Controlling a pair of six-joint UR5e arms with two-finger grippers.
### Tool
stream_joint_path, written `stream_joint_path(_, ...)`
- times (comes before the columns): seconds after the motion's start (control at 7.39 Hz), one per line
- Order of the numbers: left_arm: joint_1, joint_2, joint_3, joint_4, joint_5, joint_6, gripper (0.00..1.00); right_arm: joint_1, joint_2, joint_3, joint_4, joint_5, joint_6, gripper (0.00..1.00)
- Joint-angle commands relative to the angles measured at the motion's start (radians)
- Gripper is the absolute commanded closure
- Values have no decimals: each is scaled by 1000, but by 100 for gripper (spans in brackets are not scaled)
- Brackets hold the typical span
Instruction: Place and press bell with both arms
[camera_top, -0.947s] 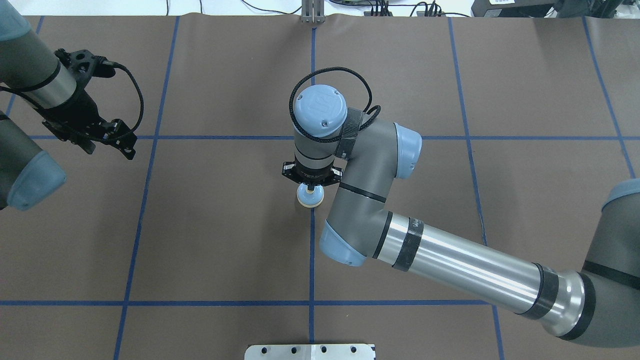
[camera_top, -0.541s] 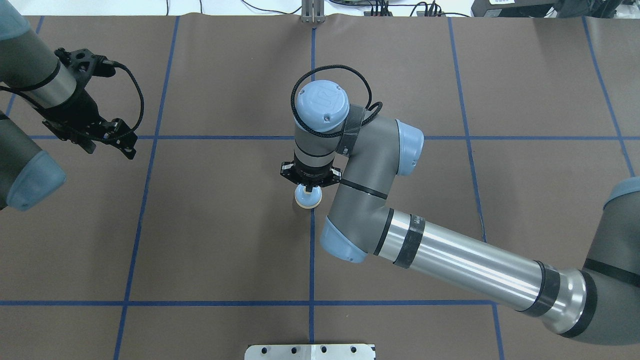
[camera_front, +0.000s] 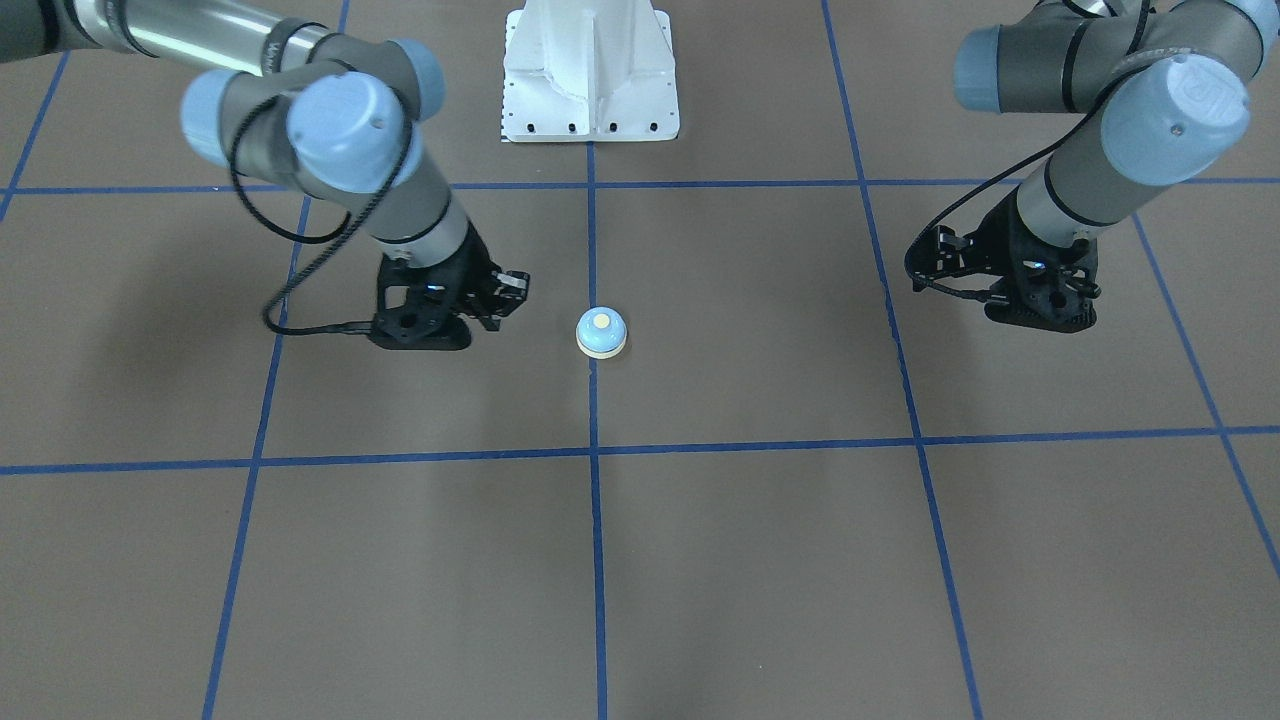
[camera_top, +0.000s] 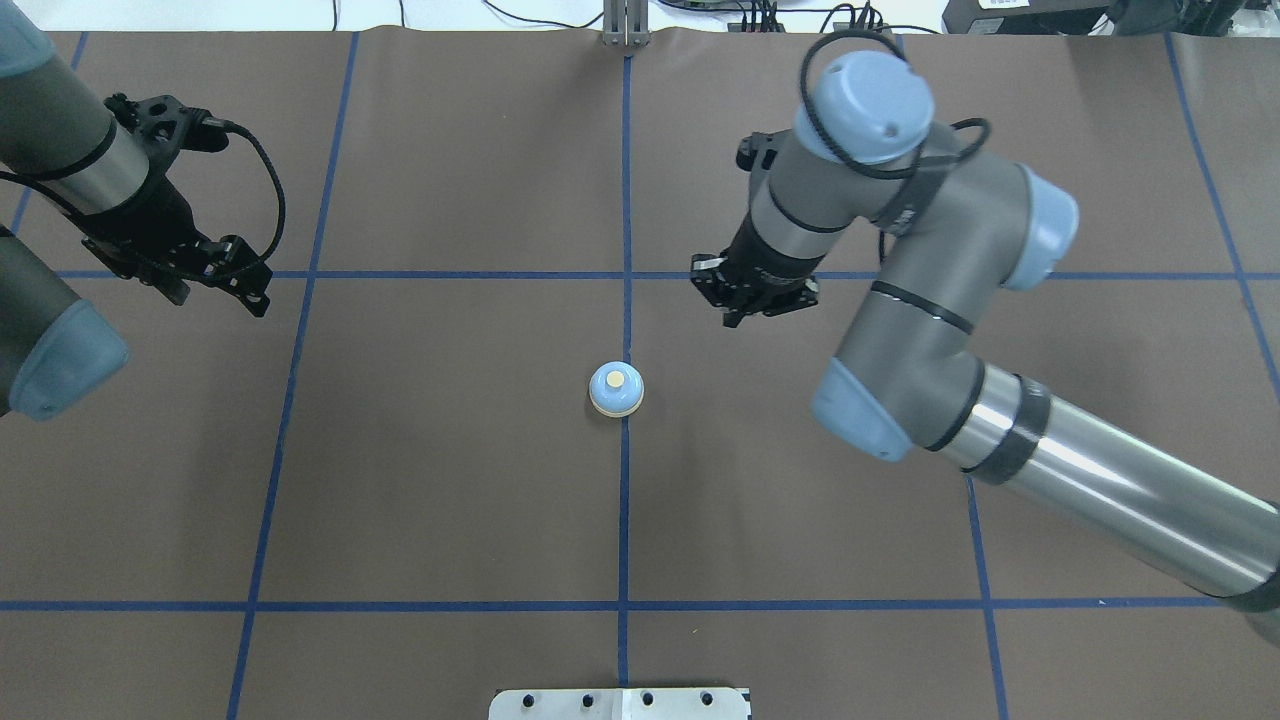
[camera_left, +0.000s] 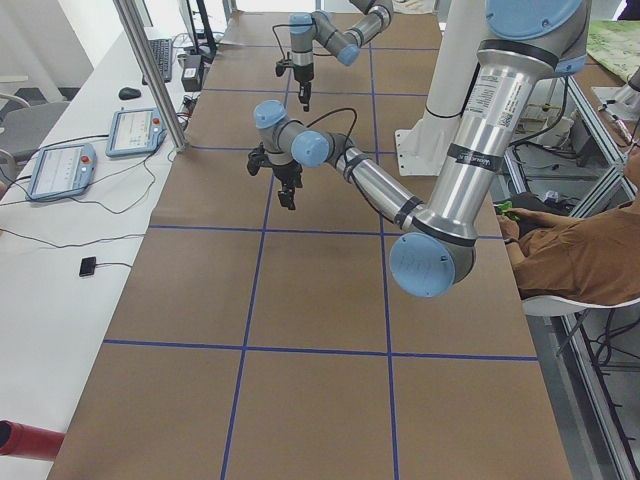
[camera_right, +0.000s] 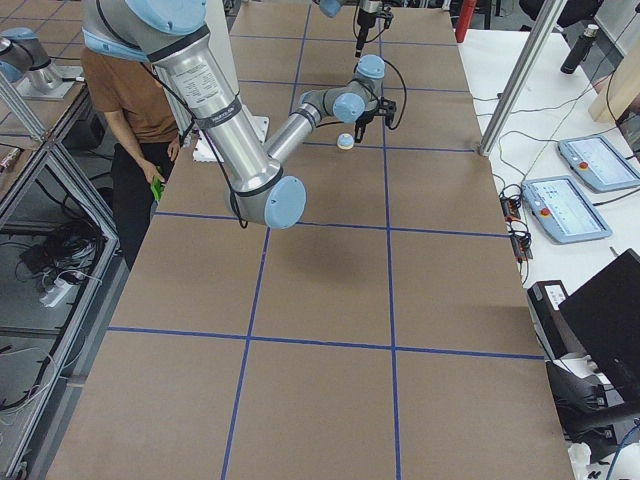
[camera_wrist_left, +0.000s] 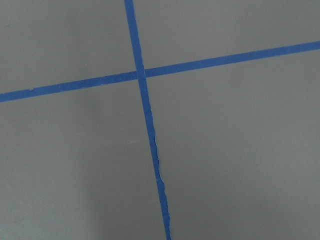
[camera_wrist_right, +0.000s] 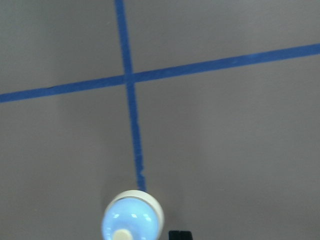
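The bell (camera_top: 616, 389), a small light-blue dome with a cream base and button, stands free on the centre blue line; it also shows in the front view (camera_front: 601, 332) and at the bottom of the right wrist view (camera_wrist_right: 133, 220). My right gripper (camera_top: 752, 308) hangs off the bell, beyond it and to its right, and holds nothing. Its jaws are shut, and one fingertip (camera_wrist_right: 180, 234) shows in its wrist view. My left gripper (camera_top: 225, 288) hovers far to the left, looks open and is empty. The left wrist view shows only the mat.
A brown mat (camera_top: 450, 480) with a blue tape grid covers the table. The white pedestal base (camera_front: 590, 70) stands at the robot's side. A metal post (camera_top: 625, 25) rises at the far edge. An operator (camera_right: 135, 95) stands by the table's end.
My right gripper was down on the bell's top; it has let go and swung away up and to the right. The bell stays on the centre line. The left arm barely moved.
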Motion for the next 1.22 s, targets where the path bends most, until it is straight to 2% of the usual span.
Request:
stream_joint_path(0.0,-39,30,-8,-6,-1,91,8,193,-231,126,0,107,-230,100)
stream_joint_path(0.14,-89,65,-13,-9,-7,181,8,310,-319,124,0,168,-421,100)
stream_joint_path(0.41,-207,173,-12,-12,-9,388,8,489,-477,105,-2,176,-764,100)
stream_joint_path(0.68,-337,250,16,-13,-9,560,8,638,-563,63,-11,173,-990,66)
stream_joint_path(0.81,-385,263,36,-13,-2,588,7,700,-571,39,-32,175,-1081,62)
stream_joint_path(0.95,-462,261,109,-13,-7,739,5,735,-564,32,-96,175,-1159,44)
stream_joint_path(1.08,-500,263,138,-13,-7,795,4,772,-565,32,-130,175,-1184,1)
